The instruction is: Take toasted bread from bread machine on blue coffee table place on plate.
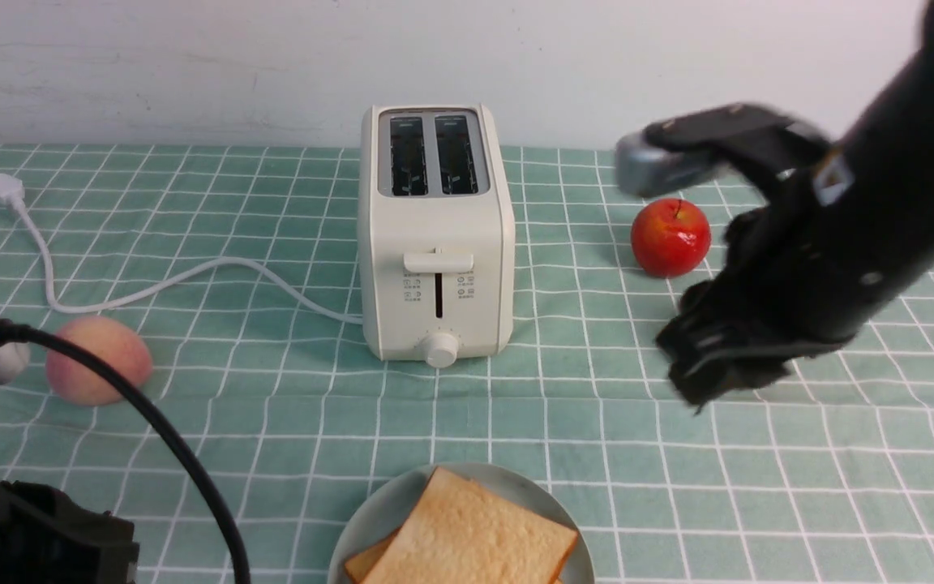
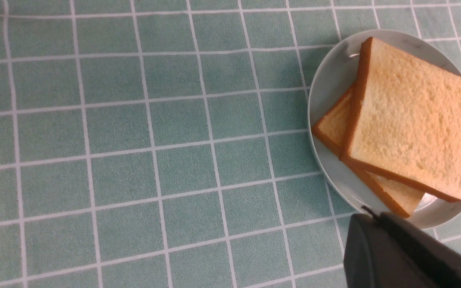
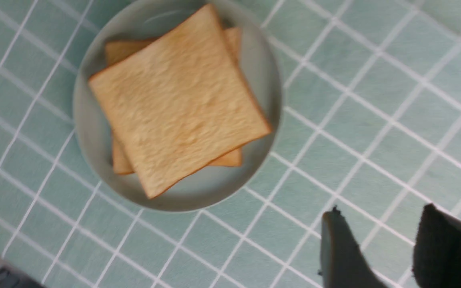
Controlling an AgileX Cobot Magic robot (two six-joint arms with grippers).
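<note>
Two square, golden-tan slices of toasted bread (image 1: 467, 539) lie stacked on the round, pale blue-green plate (image 1: 374, 511), with the upper slice skewed over the lower. The plate rests at the near edge of the mint-green, white-gridded cloth counter (image 1: 678, 503). The cream-white boxy bread machine (image 1: 434, 235) stands upright mid-counter, beyond the plate and apart from it.

My right end effector (image 1: 714, 377), blurred in the front view, hangs above the counter. It is to the right of the bread machine and nearer me than the glossy red apple (image 1: 670, 238). The plate and bread lie to its left, closer to me and well apart from it. In the right wrist view its two dark fingers (image 3: 342, 252) are spread, with bare cloth between them and nothing held.

My left end effector (image 2: 374, 240) shows only one dark part in the left wrist view, overlapping the plate's rim and close to the lower slice. It is pressed together.

A pale pink-orange peach (image 1: 98, 361) sits at the counter's left, near the white power cord (image 1: 191, 276).
</note>
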